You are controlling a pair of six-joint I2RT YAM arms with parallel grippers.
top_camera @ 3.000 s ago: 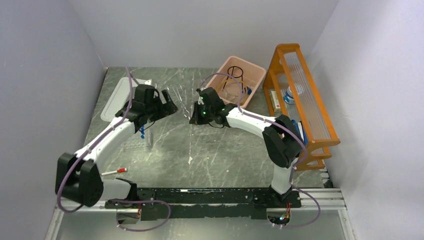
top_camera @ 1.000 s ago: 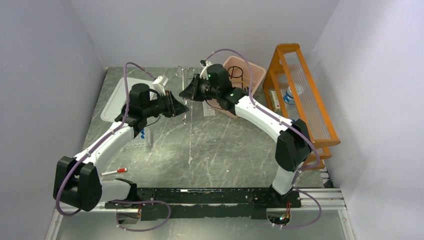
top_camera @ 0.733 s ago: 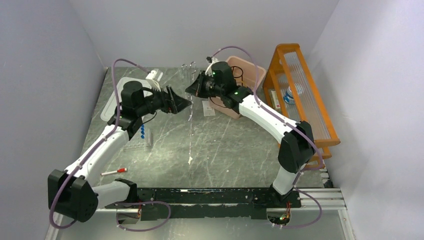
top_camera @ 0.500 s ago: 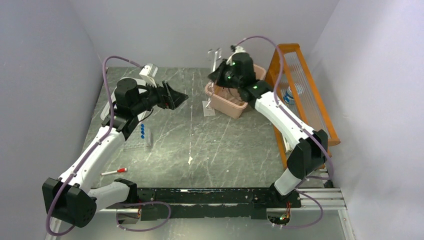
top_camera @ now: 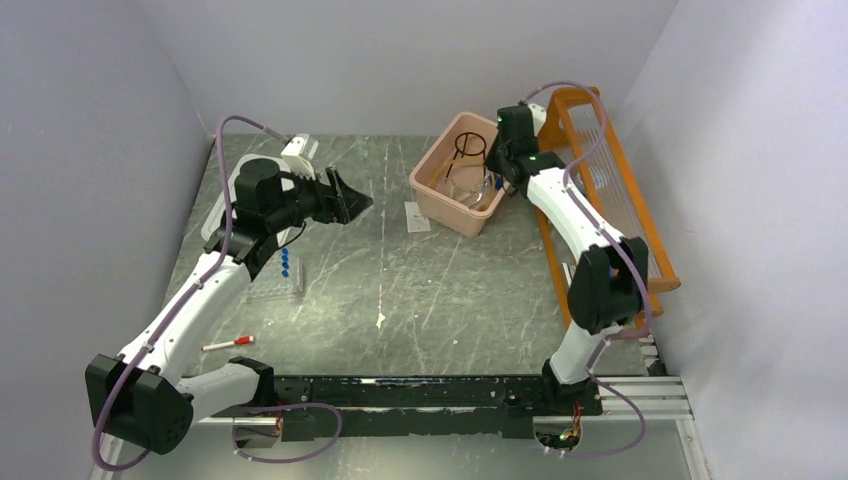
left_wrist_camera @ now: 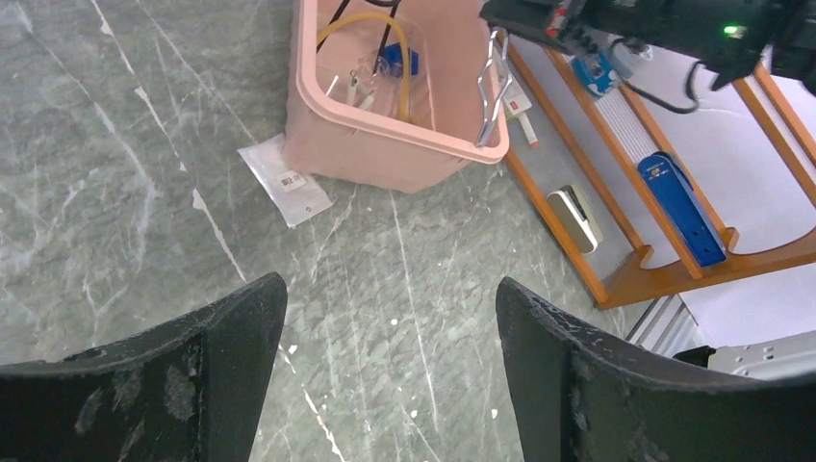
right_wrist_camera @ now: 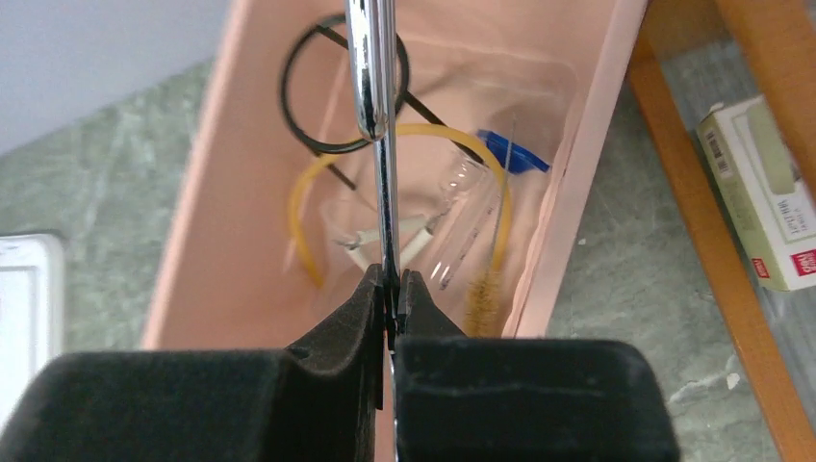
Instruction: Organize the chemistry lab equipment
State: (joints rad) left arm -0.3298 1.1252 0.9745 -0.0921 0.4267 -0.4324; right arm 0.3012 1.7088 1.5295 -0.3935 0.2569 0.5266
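Bright, even light with soft shadows — wrist views blur close up.

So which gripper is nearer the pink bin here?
Right. The right gripper is above the right side of the pink bin, shut on the metal tongs held over it. The left gripper is open above the table, off to the bin's left.

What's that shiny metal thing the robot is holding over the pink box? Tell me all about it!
Those are metal tongs: thin, shiny and silvery. The right gripper is shut on them, holding them pointing down over the pink bin, at its side nearest the orange shelf. Whether their lower end touches the bin is unclear.
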